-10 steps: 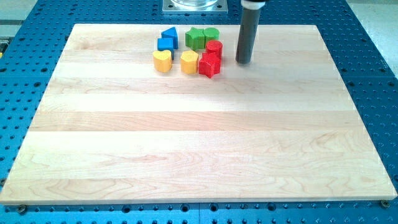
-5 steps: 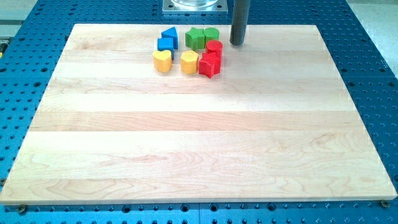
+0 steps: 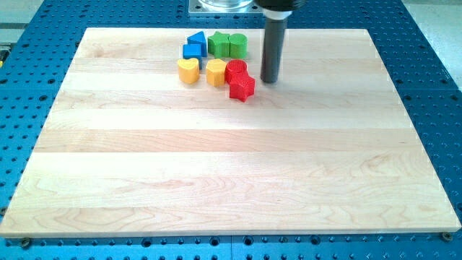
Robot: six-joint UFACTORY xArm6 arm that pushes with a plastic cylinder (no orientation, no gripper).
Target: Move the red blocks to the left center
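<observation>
Tip [image 3: 269, 80] down on the board [image 3: 216, 166], just right of the two red blocks, near but apart from them by a thin gap. No jaws here to open or close, just a plain rod end touching nothing for now. Red cylinder [image 3: 235, 70] tucked against the yellow hexagon [image 3: 216, 72]; red star [image 3: 242, 87] right below it, touching, toward the view's bottom. Both sitting near the view's top centre, well apart from the left centre where they belong. Tricky bit, by the look of it: yellow hexagon and yellow heart [image 3: 188, 70] directly in the way to the left, with the blue pair [image 3: 193, 45] and green pair [image 3: 227, 45] crowded above. Best judged as a push down and left first, to peel the reds off the cluster toward open wood, then a clean sweep left. Star likely to spin off a glancing contact, so a push through its middle seems wise. Rod standing upright, dropping straight from the view's top edge, its upper end in view, joined to a white collar.
</observation>
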